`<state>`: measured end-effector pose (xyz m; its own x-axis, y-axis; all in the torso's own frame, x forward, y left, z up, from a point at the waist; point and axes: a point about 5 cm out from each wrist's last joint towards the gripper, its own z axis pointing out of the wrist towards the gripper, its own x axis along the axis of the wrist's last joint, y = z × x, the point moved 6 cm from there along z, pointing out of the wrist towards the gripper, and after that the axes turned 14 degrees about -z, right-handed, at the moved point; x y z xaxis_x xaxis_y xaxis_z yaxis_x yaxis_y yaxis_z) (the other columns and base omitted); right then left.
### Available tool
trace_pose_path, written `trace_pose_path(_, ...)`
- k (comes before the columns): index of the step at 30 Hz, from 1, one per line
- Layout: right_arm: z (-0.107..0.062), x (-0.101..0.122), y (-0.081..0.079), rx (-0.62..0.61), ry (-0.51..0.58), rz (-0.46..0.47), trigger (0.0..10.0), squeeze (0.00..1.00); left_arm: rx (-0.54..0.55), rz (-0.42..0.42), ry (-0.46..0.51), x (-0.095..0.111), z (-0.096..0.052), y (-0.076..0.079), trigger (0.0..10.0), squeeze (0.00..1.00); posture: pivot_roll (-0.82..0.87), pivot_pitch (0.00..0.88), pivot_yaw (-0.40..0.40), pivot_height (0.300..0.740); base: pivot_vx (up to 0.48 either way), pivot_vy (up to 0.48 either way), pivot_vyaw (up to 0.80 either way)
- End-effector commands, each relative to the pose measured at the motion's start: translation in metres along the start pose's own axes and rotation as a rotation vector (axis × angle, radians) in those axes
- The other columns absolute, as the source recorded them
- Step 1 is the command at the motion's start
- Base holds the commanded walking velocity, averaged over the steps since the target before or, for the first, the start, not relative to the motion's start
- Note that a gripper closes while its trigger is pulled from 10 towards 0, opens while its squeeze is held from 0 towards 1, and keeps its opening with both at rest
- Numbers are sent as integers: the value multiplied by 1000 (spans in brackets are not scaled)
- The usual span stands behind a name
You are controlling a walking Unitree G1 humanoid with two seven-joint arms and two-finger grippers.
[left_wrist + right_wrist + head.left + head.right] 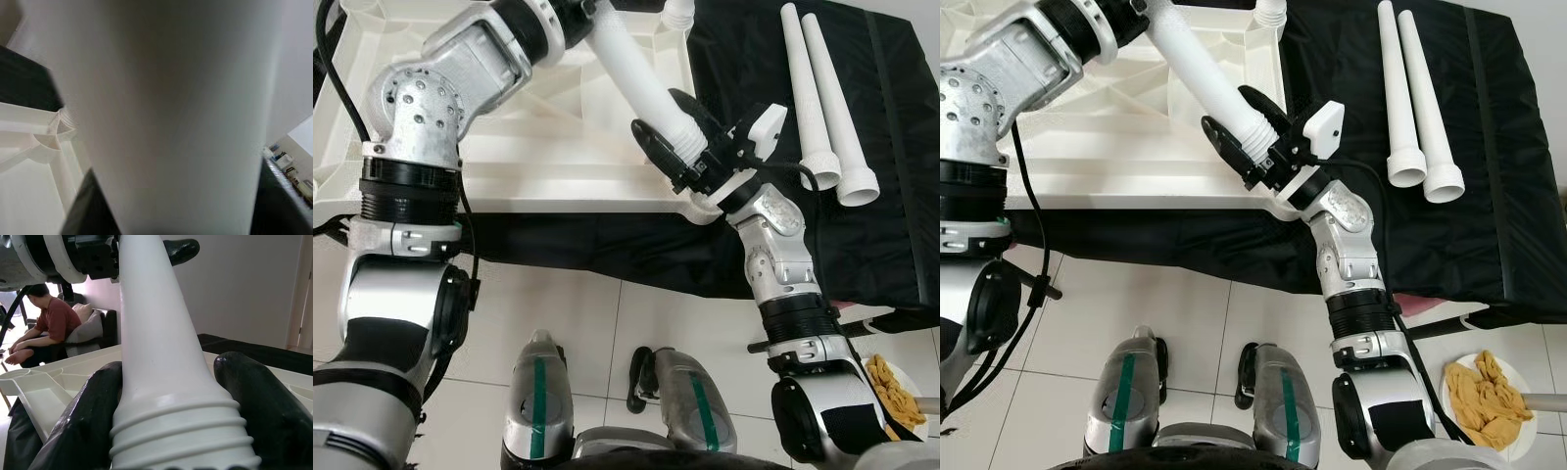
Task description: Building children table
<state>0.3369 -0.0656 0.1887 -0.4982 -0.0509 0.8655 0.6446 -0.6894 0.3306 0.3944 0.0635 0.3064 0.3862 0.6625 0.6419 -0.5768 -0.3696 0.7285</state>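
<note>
The right gripper [677,137] is clamping the threaded end of a white table leg [641,83] above the upturned tabletop's [558,157] near edge. The left gripper [146,249] is gripping the leg's upper end.

White plastic tabletop [538,166] lies upside down, ribbed underside up, on the left part of a black cloth, its near edge along the cloth's near side. One white tapered leg [641,78] is held tilted above the tabletop's right side, threaded wide end toward the near right, narrow end toward the far left. Two more white legs [822,98] lie side by side on the cloth at far right, just touching, flared ends nearer. A threaded socket [677,12] stands at the tabletop's far right corner.
</note>
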Motion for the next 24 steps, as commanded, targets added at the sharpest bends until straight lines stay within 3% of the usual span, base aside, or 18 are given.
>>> trace_pose_path(1,-1,4,3,-2,9,-27,10000,0,-342,16,-72,-1,-5,43,0,0,107,29,-33,740,0,0,0)
trace_pose_path(10,-2,4,7,-28,7,-25,10000,0,-363,60,-29,13,-9,54,0,0,114,32,-35,740,0,0,0)
trace_pose_path(11,-1,3,7,-28,5,-25,10000,0,-362,74,-27,14,-9,54,2706,0,115,32,-35,740,0,0,0)
trace_pose_path(12,-1,3,7,-28,5,-25,10000,0,-362,74,-27,14,-9,54,2706,0,115,32,-35,740,0,0,0)
trace_pose_path(13,0,2,7,-29,1,-27,10000,0,-358,106,-42,13,-9,55,9255,0,116,33,-38,740,0,0,0)
trace_pose_path(14,0,2,7,-31,-4,-26,10000,0,-355,133,-55,10,-9,56,10000,0,118,33,-40,740,0,0,0)
trace_pose_path(18,0,0,6,-25,-8,-10,10000,0,-353,159,-67,8,-9,57,10000,0,118,33,-40,740,0,0,0)
trace_pose_path(19,0,0,6,-20,-9,17,10000,1000,-347,192,-77,4,-9,56,10000,0,120,35,-45,740,0,0,0)
trace_pose_path(22,0,0,6,-20,-9,17,10000,1000,-347,192,-77,4,-9,56,10000,0,120,35,-45,740,0,0,0)
trace_pose_path(24,-2,-1,9,-27,-22,38,10000,1000,-331,255,-93,-3,-8,53,10000,0,119,36,-58,740,0,0,0)
